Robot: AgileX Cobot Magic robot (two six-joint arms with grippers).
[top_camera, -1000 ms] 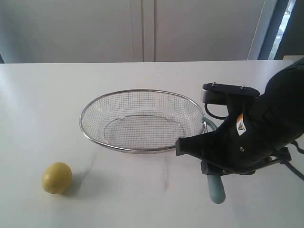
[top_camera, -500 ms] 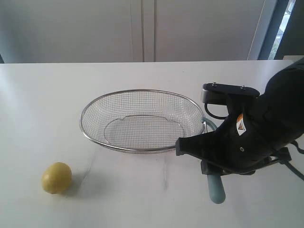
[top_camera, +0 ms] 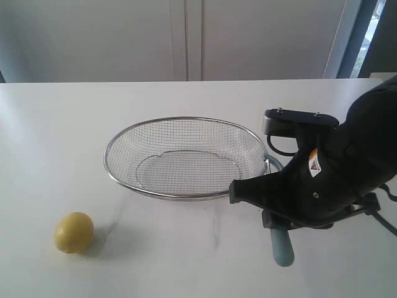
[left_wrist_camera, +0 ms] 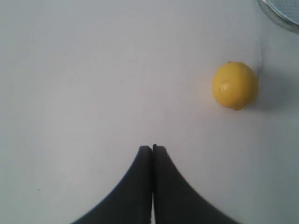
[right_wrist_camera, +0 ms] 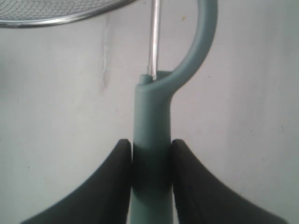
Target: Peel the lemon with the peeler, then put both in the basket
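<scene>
Exterior view, from the left: first thing met?
The lemon (top_camera: 74, 232), alone on the table (top_camera: 56, 136) toward the front left, well apart from the basket (top_camera: 186, 118).

And the left gripper (left_wrist_camera: 152, 148)?
Out of that view. Seen only in the left wrist view: tips pressed together, nothing between them, over bare table. The lemon (left_wrist_camera: 234, 86) off to one side, apart from the tips.

Middle of the scene?
The basket, rim up, nothing in it.

Further right?
The peeler (top_camera: 282, 248), just beside the basket's right end and mostly hidden under the right arm. Handle end toward the camera, head toward the basket.

State of the right gripper (right_wrist_camera: 150, 145)?
Pinching the peeler handle (right_wrist_camera: 150, 121), one finger on each side. Handle in line with the gripper, curved head and blade pointing ahead, close to the basket rim. Lifted off the table, not resting on it.

So, lemon relative to peeler?
Far to the left, past the whole width of the basket. Much nearer the left arm than the right. Probably calls for spreading the left tips, taking the lemon, and bringing it rightward to meet the blade.
</scene>
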